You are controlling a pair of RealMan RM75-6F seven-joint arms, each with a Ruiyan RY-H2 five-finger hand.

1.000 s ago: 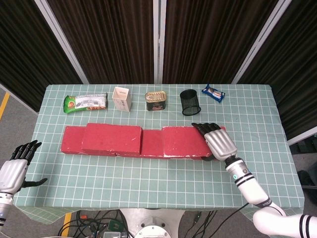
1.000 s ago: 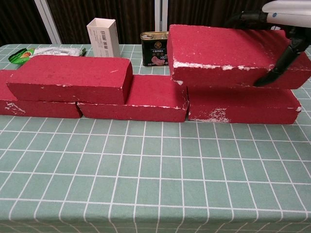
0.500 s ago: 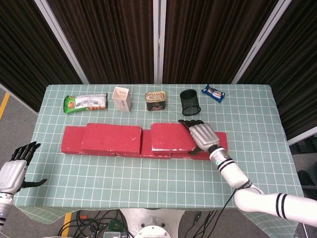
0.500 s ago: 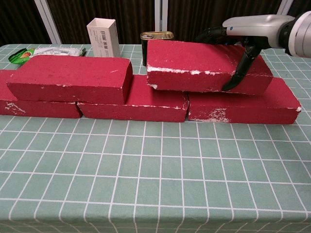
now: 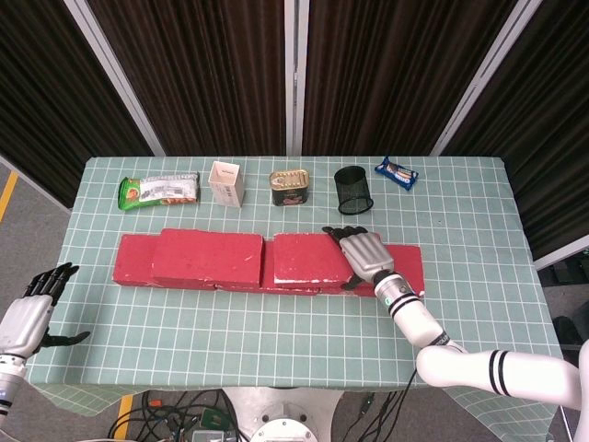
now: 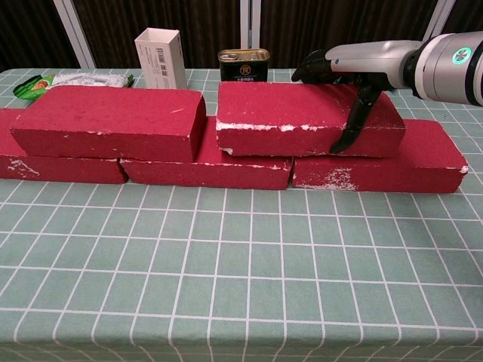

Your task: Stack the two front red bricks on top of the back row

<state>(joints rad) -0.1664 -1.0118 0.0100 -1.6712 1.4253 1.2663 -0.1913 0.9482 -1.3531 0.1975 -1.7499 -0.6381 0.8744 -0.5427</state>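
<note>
A counter [image 5: 479, 221] covered in a green gridded mat held a back row of red bricks [image 6: 377, 162] laid end to end across its middle. Two more red bricks were above that row. The left upper brick [image 6: 109, 121] rested over the left part of the row. The right upper brick [image 6: 302, 121] was just beside it, spanning the joint between the middle and right bottom bricks, with a narrow gap between the two upper bricks.

The right hand [image 5: 363, 256] gripped the right upper brick at its right end. Its fingers [image 6: 317, 66] curled over the far top edge while the thumb pressed down the near face, so the hand was clamped on that brick. The brick was held just above the row beneath.

The left hand [image 5: 32, 308] hung off the counter's front left corner, well apart from the bricks, its fingers spread and holding nothing.

Along the far side of the counter stood a green snack packet [image 5: 158, 190], a small white box [image 5: 226, 183], a tin can [image 5: 289, 187], a black mesh cup [image 5: 353, 189] and a blue wrapped bar [image 5: 397, 172]
</note>
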